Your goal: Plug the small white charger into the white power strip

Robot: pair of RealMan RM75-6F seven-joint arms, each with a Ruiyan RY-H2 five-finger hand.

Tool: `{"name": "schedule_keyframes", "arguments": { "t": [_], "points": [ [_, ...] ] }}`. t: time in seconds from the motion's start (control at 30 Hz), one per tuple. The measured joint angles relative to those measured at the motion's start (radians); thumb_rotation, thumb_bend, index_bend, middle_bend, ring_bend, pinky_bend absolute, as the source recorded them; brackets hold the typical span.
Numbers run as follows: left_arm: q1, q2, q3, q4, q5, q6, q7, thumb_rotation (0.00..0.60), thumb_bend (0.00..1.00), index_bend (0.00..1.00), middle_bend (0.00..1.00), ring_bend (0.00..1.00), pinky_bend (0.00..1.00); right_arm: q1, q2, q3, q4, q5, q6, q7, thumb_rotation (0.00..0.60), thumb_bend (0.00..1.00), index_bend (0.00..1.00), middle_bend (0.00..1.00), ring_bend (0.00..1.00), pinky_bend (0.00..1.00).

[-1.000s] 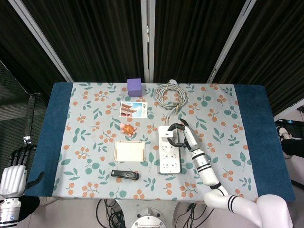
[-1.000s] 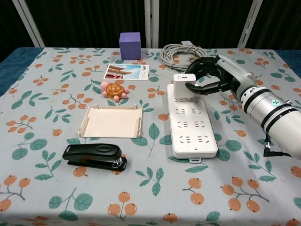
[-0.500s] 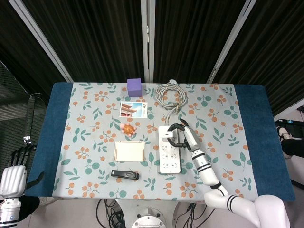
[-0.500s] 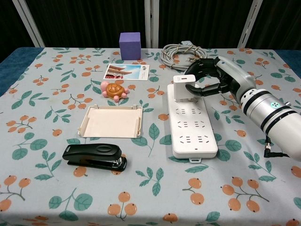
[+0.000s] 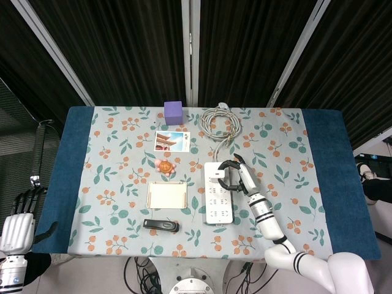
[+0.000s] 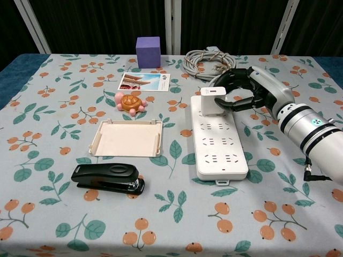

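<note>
The small white charger (image 6: 210, 102) stands upright at the far end of the white power strip (image 6: 218, 143), which lies lengthwise on the floral cloth. My right hand (image 6: 244, 91) holds the charger from its right side, dark fingers curled around its top and side. The head view shows the same charger (image 5: 217, 174) on the strip (image 5: 218, 199) with the right hand (image 5: 236, 174) beside it. Whether its prongs are in a socket is hidden. My left hand (image 5: 17, 223) hangs off the table's left edge, away from everything, with nothing in it.
A coiled grey cable (image 6: 209, 61) lies behind the strip. A cream tray (image 6: 127, 138), black stapler (image 6: 109, 178), orange turtle toy (image 6: 129, 101), photo card (image 6: 144, 81) and purple cube (image 6: 148, 51) occupy the left half of the table.
The charger has shifted slightly toward me along the strip's far end and tilted a little, with the right hand's fingers moving with it. The left hand has stayed put.
</note>
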Motion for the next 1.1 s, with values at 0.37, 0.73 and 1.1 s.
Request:
{"name": "schedule_keyframes", "arguments": {
  "t": [0.37, 0.73, 1.1],
  "points": [
    [0.000, 0.000, 0.000, 0.002, 0.000, -0.002, -0.003, 0.600, 0.22, 0.00, 0.05, 0.00, 0.00, -0.009, -0.013, -0.005, 0.029, -0.004, 0.004, 0.032, 0.600, 0.33, 0.79, 0.56, 0.33, 0.01],
    [-0.003, 0.001, 0.000, -0.001, 0.001, -0.003, 0.000, 0.600, 0.22, 0.00, 0.05, 0.00, 0.00, -0.022, -0.014, -0.008, 0.046, -0.004, 0.008, 0.039, 0.600, 0.33, 0.79, 0.55, 0.31, 0.00],
    [-0.003, 0.003, -0.001, -0.002, 0.002, 0.000, -0.001, 0.600, 0.22, 0.00, 0.05, 0.00, 0.00, -0.024, 0.008, -0.033, 0.030, -0.033, 0.008, 0.035, 0.600, 0.09, 0.30, 0.31, 0.07, 0.00]
  ]
}}
